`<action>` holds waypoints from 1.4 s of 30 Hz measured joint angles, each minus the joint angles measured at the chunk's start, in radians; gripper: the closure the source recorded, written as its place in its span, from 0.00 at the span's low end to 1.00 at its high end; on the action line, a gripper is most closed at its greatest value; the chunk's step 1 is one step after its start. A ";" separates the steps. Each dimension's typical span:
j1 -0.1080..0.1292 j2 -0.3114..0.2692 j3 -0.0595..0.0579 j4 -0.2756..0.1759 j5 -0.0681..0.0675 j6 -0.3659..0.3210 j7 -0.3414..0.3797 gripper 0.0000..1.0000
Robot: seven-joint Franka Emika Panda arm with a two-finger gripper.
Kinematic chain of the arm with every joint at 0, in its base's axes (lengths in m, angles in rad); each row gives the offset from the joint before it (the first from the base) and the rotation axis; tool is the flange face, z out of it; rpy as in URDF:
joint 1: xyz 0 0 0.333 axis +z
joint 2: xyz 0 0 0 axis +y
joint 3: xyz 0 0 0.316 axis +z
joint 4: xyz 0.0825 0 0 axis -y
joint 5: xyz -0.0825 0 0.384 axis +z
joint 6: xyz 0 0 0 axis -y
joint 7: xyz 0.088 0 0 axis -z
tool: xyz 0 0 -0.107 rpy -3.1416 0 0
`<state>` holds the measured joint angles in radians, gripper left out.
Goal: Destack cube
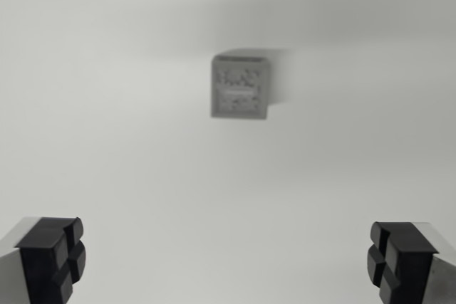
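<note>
Below, in the wrist view, a blurred grey cube with a speckled top face (240, 87) sits on a plain white surface (107, 140), above centre. Gripper (228, 261) fingers (53, 258) spread wide, holding nothing.

1. A bare test bench, lab-like: a plain white surface (107, 140) fills the view.
2. Only a small grey cube (240, 87) lies there, blurred, its top marked.
</note>
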<state>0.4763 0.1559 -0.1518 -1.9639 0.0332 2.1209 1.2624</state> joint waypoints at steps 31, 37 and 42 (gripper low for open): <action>0.000 -0.015 0.000 0.024 -0.004 -0.040 0.003 0.00; 0.000 -0.015 0.000 0.024 -0.004 -0.040 0.003 0.00; 0.000 -0.015 0.000 0.024 -0.004 -0.040 0.003 0.00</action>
<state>0.4763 0.1406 -0.1518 -1.9395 0.0296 2.0813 1.2650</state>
